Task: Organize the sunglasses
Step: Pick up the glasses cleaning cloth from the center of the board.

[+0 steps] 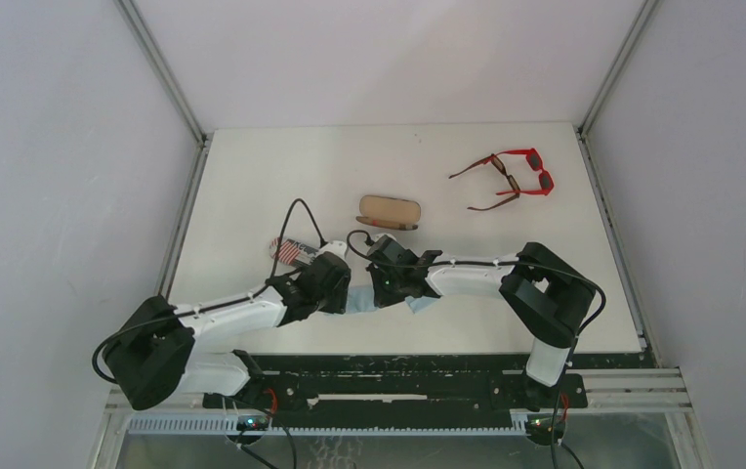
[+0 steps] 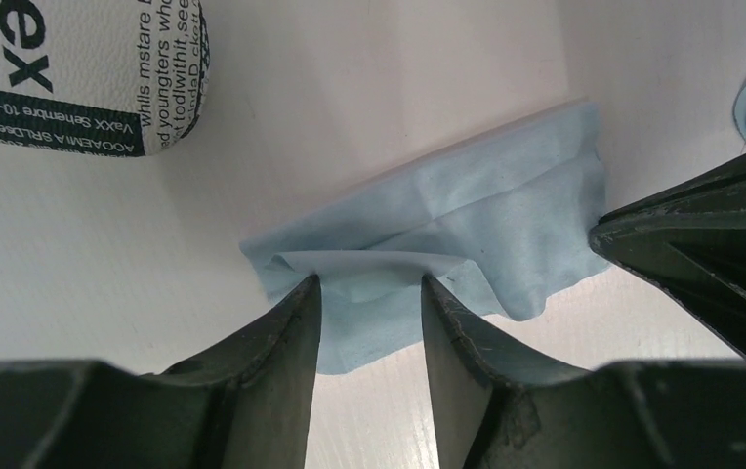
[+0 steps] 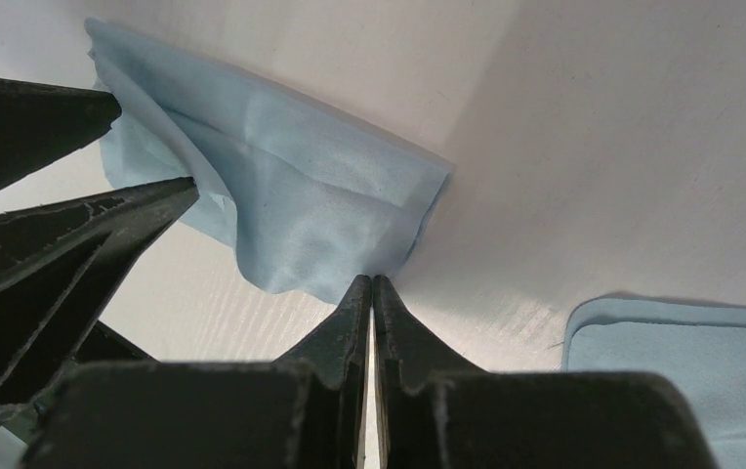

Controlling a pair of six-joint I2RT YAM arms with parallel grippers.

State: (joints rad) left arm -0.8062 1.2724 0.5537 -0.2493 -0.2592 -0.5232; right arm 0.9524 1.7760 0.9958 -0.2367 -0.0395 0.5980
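on the left of the white worktop point(image 1: 242, 176) lies an oval case with a flag print point(image 1: 289, 252). just to its right, the left gripper point(image 2: 369, 288) is low over a crumpled light blue cloth point(image 2: 486, 215). its jaws are apart, and a fold of the cloth sits between the tips. the right gripper point(image 3: 372, 283) meets the same cloth from the other side. its jaws are pressed together, with the tips right at the cloth's edge. i cannot tell if they pinch it. a second light blue cloth point(image 3: 682, 352) lies flat close by. behind the grippers sits a brown oval case point(image 1: 389, 211). at the back right of the worktop lie the slim dark brown sunglasses point(image 1: 508, 184) and, right beside them, the bright red sunglasses with dark lenses point(image 1: 541, 181). both pairs are well apart from the grippers.
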